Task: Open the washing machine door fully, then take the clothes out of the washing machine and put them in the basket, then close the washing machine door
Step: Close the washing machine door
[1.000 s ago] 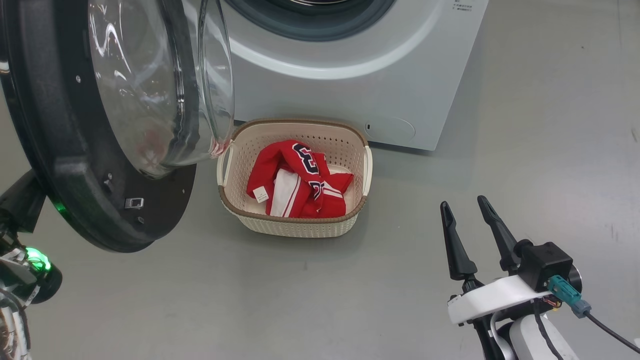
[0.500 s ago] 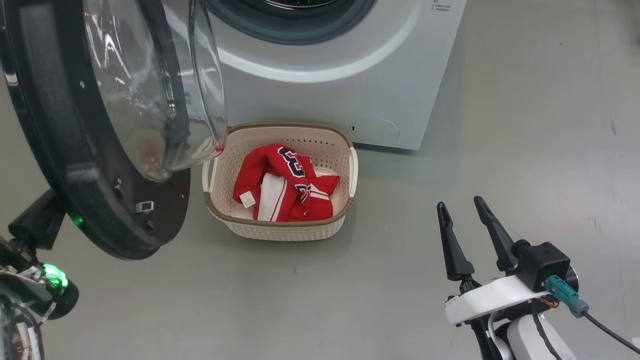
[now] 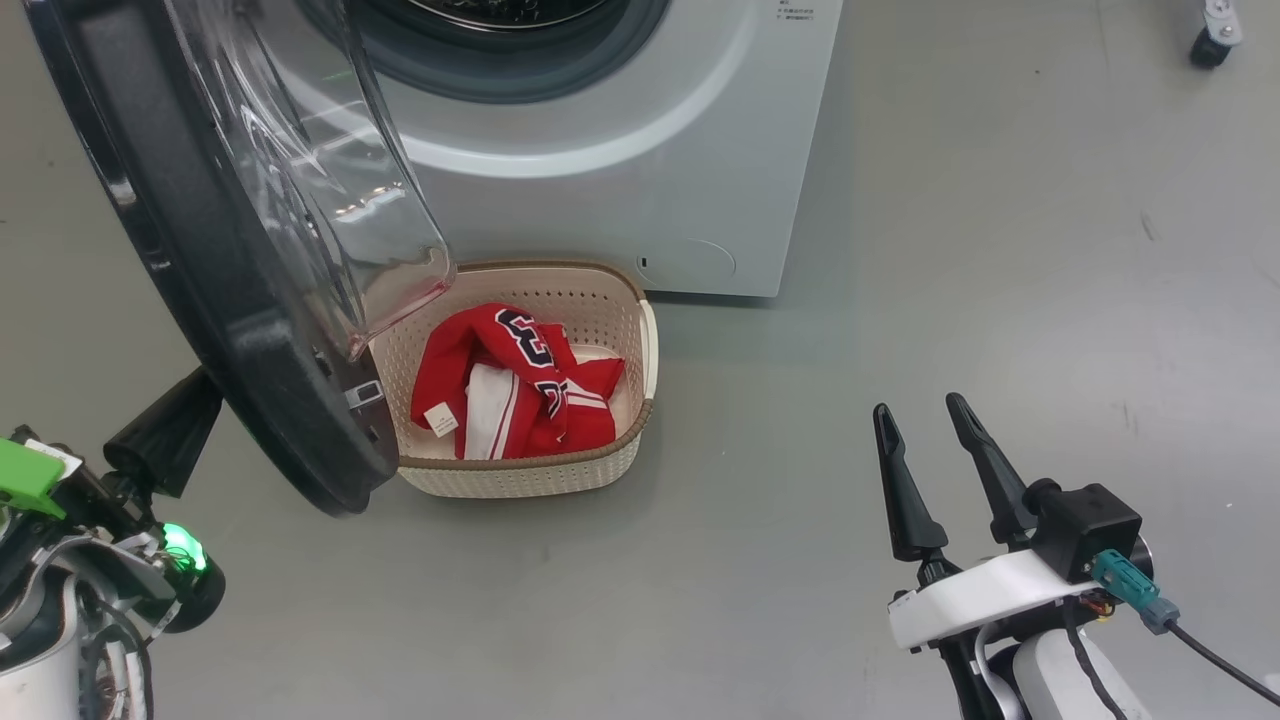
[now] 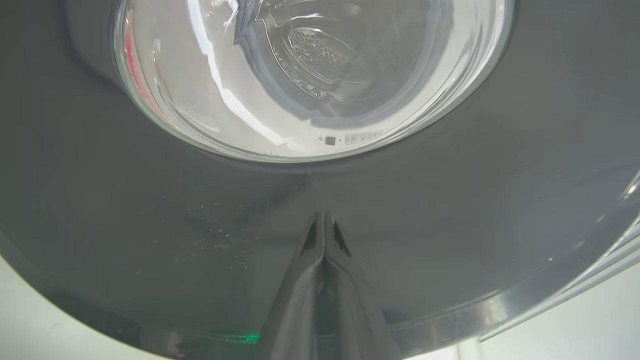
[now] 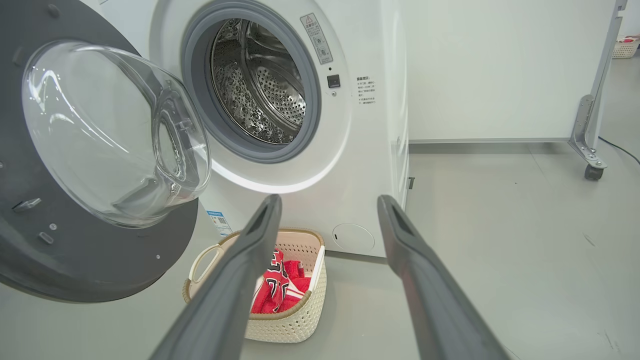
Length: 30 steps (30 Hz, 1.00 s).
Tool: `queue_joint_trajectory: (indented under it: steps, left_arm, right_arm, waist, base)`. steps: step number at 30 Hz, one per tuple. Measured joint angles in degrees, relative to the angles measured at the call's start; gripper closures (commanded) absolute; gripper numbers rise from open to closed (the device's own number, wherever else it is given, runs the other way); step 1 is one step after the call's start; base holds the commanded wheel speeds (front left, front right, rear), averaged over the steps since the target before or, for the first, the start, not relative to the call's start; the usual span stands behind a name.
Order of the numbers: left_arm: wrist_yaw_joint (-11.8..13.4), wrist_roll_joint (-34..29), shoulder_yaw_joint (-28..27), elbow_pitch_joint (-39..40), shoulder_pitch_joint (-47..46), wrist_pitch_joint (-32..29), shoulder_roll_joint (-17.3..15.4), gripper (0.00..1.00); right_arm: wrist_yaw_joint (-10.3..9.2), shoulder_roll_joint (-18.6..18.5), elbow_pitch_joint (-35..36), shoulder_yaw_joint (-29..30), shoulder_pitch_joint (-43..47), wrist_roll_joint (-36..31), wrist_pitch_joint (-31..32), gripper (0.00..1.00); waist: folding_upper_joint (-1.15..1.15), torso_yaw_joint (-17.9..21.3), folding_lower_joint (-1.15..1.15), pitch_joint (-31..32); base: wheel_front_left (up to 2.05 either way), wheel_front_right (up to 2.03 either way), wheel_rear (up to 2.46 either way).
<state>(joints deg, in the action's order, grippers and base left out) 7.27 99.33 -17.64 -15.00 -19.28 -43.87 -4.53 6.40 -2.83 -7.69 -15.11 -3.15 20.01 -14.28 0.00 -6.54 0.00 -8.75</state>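
a: where was the washing machine door (image 3: 200,300)?
b: swung out in front of the washing machine (image 3: 620,150), at the left of its opening. its glass bowl (image 5: 100,130) faced the steel drum (image 5: 265,95).
a: and the clothes?
b: the clothes (image 3: 500,390), red with white stripes and dark numerals, lay bunched in the basket (image 3: 520,478). it sat on the floor (image 3: 900,250) just in front of the machine, below its opening and near the door's lower edge.
a: the left pincer?
b: the left pincer (image 4: 324,222) had its fingers pressed together, holding nothing. its tips seemed to touch the door's outer black rim, on the side turned away from the machine, though the glossy reflection there made contact hard to be sure of.
a: and the right one?
b: the right pincer (image 3: 918,408) was spread wide with nothing between its fingers. it hung well apart from the machine, out in front and to the right of it, over the floor.
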Motion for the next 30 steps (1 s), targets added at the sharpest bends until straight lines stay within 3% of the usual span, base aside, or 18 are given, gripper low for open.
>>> queue_joint_trajectory:
  steps: [17,30]
  left_arm:
    - [0.0,0.5,1.7,-0.5,0.2,3.7,1.5,1.0]
    - [0.0,2.0,0.9,-2.9,-0.6,9.8,2.0,1.0]
  right_arm:
    - [-1.01,0.0,0.3,0.1,-0.2,1.0,0.0,0.0]
    - [-1.3,0.0,0.7,0.0,-0.2,1.2,0.0,0.0]
  waist:
    - [0.0,9.5,0.0,0.1]
    - [0.0,17.5,0.0,-0.1]
  base:
    - [0.0,0.0,0.0]
    - [0.0,0.0,0.0]
